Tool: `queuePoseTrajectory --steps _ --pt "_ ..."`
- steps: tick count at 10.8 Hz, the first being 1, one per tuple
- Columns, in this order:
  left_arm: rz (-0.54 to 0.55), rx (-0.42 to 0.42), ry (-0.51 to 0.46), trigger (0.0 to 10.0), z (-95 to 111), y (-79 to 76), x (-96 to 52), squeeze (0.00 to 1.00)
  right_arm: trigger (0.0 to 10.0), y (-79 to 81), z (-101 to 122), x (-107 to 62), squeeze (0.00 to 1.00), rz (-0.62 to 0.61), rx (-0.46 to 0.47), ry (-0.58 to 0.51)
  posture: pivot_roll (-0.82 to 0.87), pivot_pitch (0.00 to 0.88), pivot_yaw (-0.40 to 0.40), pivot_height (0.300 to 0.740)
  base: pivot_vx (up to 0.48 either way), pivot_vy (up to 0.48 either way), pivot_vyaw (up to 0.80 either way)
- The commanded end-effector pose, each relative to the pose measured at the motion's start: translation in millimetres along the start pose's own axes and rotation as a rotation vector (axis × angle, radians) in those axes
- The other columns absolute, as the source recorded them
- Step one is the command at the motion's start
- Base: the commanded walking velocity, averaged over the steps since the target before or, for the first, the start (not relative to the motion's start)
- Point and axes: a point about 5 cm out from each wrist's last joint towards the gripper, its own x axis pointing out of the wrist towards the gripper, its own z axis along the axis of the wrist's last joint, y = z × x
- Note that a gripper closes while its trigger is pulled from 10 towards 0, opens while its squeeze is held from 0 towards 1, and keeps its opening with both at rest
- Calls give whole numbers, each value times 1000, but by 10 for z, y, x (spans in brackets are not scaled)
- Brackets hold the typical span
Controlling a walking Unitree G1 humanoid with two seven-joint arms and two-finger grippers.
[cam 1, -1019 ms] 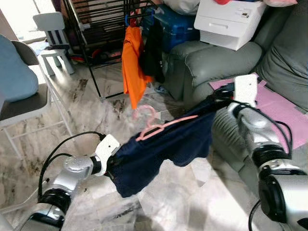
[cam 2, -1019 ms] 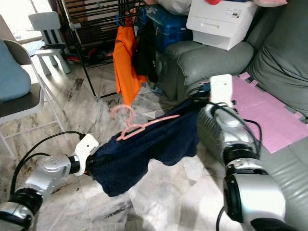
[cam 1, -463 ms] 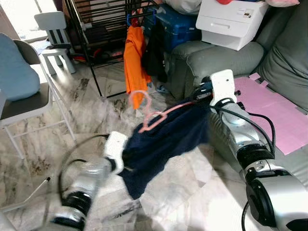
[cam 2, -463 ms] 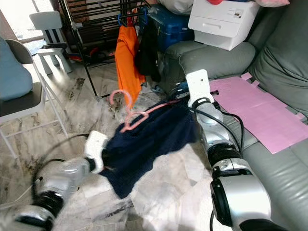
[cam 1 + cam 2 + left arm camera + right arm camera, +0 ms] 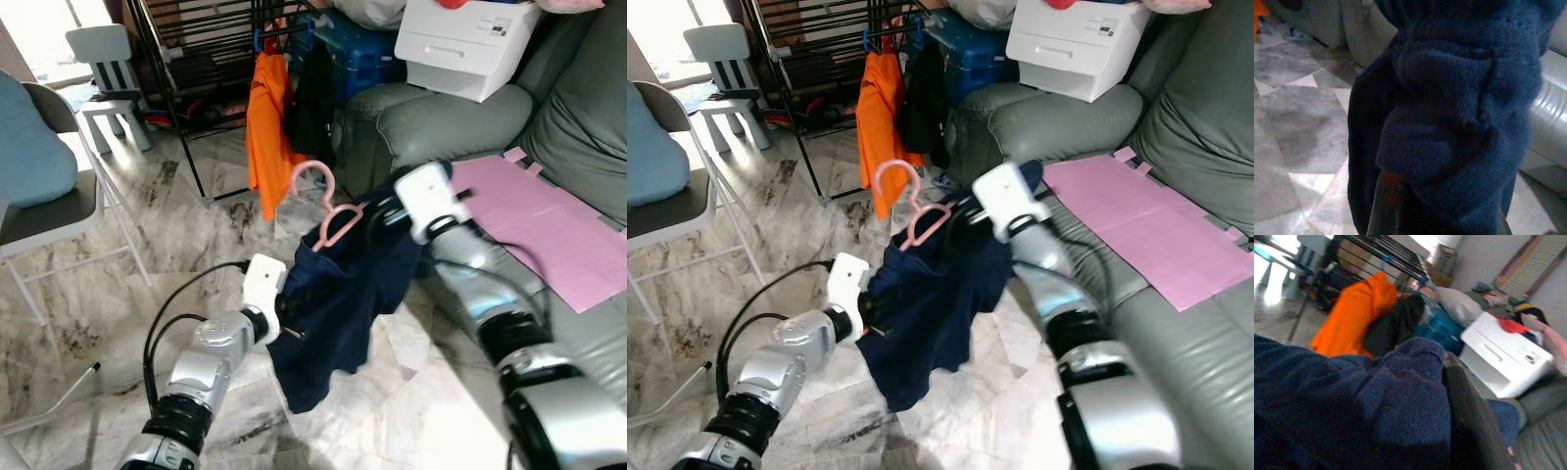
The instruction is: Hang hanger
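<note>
Nearest, the left end effector [image 5: 286, 311] is clamped on the lower left edge of a dark navy garment [image 5: 338, 304], a soft ribbed knit that bunches in thick folds over its fingers in the left wrist view. The garment hangs in a drooping sheet above the grey-veined marble floor [image 5: 186, 225], its lowest corner dangling clear of the tiles. Its upper right edge is pinched by the right end effector [image 5: 382, 211], whose fingers are closed on the cloth just in front of the grey leather sofa [image 5: 441, 117]. A slim pink plastic hanger [image 5: 328, 211] sits in the garment's top, tilted, its curved hook [image 5: 312, 176] standing free in the air between the two arms and touching no rail. A flat pink mat [image 5: 549, 220] lies on the sofa seat. Beyond, a black metal drying rack [image 5: 196, 59] carries an orange shirt [image 5: 269, 127] and a black garment [image 5: 313, 93] on blue hangers. A white boxy printer [image 5: 465, 44] rests on the sofa's arm, and a white chair [image 5: 108, 69] stands far left.
</note>
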Motion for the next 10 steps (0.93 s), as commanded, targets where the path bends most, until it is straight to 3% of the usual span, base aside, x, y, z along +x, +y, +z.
queuePoseTrajectory --steps 1,2,4,6,7,10 --pt "-22 26 -76 0 195 -68 22 0 0 289 110 -13 0 134 39 -71 -189 0 50 740 0 0 0" --pt "-19 26 -71 0 194 -94 22 0 0 478 160 -50 0 213 81 -102 -188 0 49 740 0 0 0" --pt "-14 26 -60 0 192 -118 11 0 0 653 163 -122 0 304 97 -111 -185 0 46 740 0 0 0" --pt "18 42 -53 0 192 -68 -8 0 0 729 100 -227 0 366 137 -91 -187 0 45 740 0 0 0" --pt "53 61 -60 0 212 0 -22 0 10000 780 26 -310 0 413 132 -56 -188 0 45 740 0 0 0" --pt "67 111 -86 0 285 71 -57 0 10000 645 -237 -457 0 381 41 51 -191 0 44 740 0 0 0"
